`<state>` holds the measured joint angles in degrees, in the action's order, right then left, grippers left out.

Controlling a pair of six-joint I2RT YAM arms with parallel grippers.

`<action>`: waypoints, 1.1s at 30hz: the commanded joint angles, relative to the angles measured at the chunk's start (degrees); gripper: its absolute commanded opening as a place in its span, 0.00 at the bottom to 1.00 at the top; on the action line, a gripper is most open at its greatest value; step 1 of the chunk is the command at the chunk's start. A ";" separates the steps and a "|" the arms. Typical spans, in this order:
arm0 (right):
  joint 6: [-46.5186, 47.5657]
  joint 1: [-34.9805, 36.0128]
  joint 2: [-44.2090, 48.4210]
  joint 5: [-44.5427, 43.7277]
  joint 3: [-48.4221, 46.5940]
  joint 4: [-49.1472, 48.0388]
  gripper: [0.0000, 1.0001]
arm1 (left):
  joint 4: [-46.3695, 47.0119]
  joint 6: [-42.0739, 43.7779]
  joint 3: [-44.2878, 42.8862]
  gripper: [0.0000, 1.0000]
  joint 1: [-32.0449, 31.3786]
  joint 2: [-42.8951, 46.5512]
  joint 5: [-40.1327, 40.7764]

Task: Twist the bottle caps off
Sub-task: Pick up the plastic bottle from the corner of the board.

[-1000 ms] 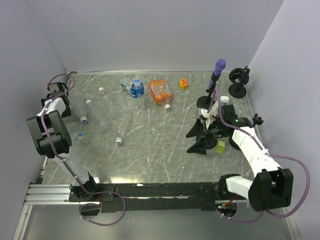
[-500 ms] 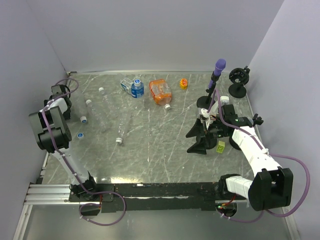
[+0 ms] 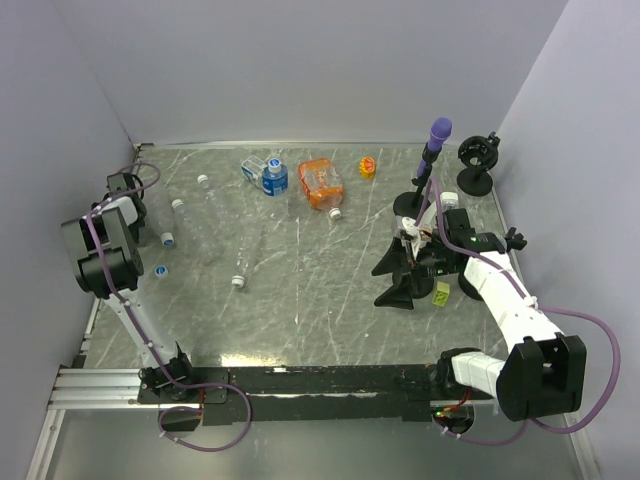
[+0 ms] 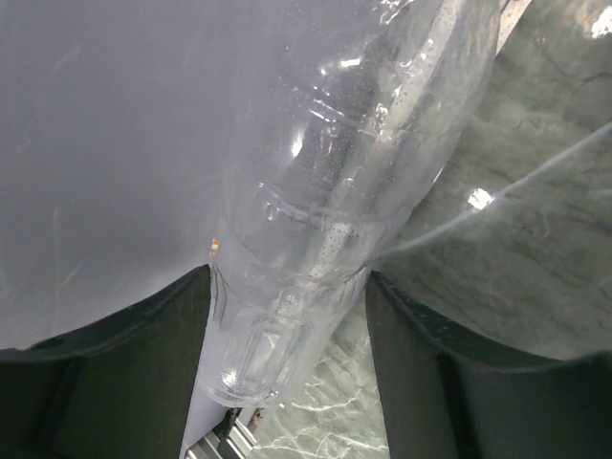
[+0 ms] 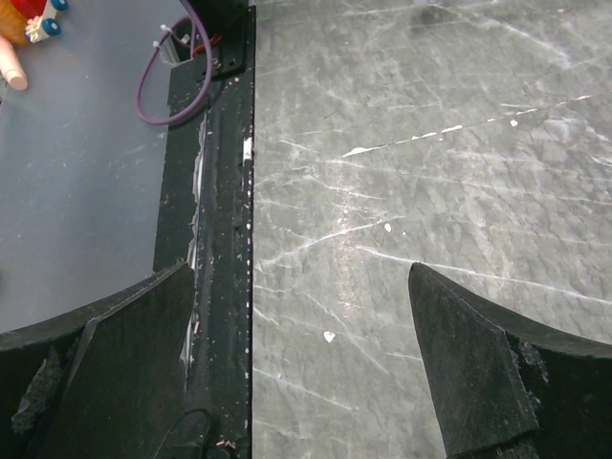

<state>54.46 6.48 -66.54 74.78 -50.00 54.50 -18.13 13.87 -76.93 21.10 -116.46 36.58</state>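
The left jaws are at the far left edge of the tabletop [image 3: 300, 310], close to the wall, pinching the body of a clear plastic bottle [image 4: 325, 210]. The black fingers [image 4: 124, 373] press against it on both sides, and its cap falls outside the wrist view. Just right of those jaws, a white cap [image 3: 178, 204] and a blue cap [image 3: 167, 239] sit on the ends of clear bottles lying on the tabletop. A second blue cap [image 3: 160, 270] lies a little nearer the arm bases. Two more white caps [image 3: 204, 181] [image 3: 239, 281] are further toward the middle. The right jaws are spread wide with nothing between them, well up over bare tabletop on the right side, near the purple-topped black stand [image 3: 432, 160]
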 commanded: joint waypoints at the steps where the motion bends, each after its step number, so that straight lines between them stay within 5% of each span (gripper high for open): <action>1: 3.11 -0.85 -0.95 2.56 -1.77 2.10 0.99 | 0.55 0.02 -2.35 0.60 -0.62 -1.22 1.12; 8: 3.29 -0.86 -0.87 2.74 -1.77 2.19 0.99 | 0.81 -0.16 -2.18 0.35 -1.76 0.18 2.35; 19: 3.55 -0.86 -0.17 3.35 -1.68 2.54 0.99 | 0.11 -3.58 1.42 0.28 -3.44 11.07 0.60; 33: 2.85 -0.77 1.24 3.00 -0.98 1.40 0.99 | -1.91 -13.43 14.60 0.25 -9.06 29.78 -13.54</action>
<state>55.37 6.20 -66.54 75.72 -50.57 56.18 -19.84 4.58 -65.12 14.00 -94.91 29.10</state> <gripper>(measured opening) 0.993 0.515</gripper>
